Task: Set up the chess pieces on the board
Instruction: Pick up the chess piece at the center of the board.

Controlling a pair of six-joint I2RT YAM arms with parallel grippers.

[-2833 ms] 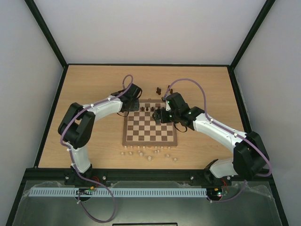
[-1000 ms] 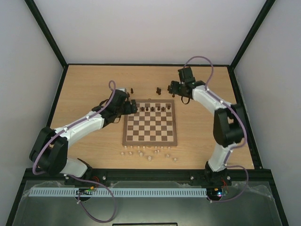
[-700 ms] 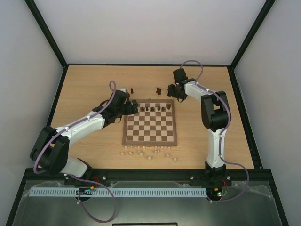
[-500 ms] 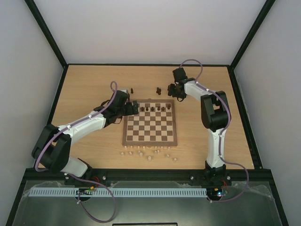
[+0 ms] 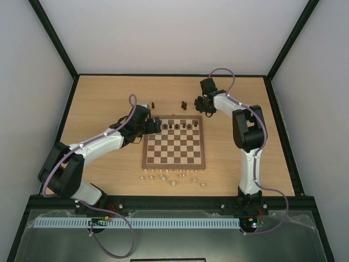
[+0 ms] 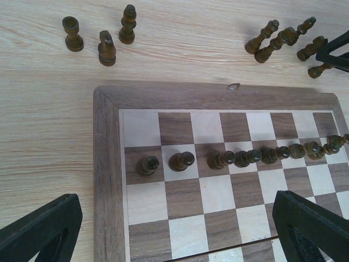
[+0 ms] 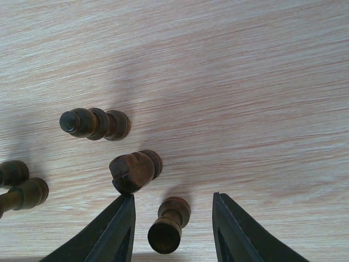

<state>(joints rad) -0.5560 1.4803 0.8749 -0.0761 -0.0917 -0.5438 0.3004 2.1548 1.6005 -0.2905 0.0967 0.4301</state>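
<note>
Our right pincer (image 7: 170,210) stands half-narrowed astride a small dark piece (image 7: 166,224) beyond the board's (image 6: 106,180) far edge, with gaps on either side and nothing gripped yet. We judge it should centre, clear the knight (image 7: 133,170) just beside, and pinch low. Our left pincer (image 6: 175,199) gapes wide over the board's far left corner, near the pawn row (image 6: 240,157). The tabletop (image 7: 245,82) is smooth pale wood; plain white walls (image 5: 174,33) enclose it.
</note>
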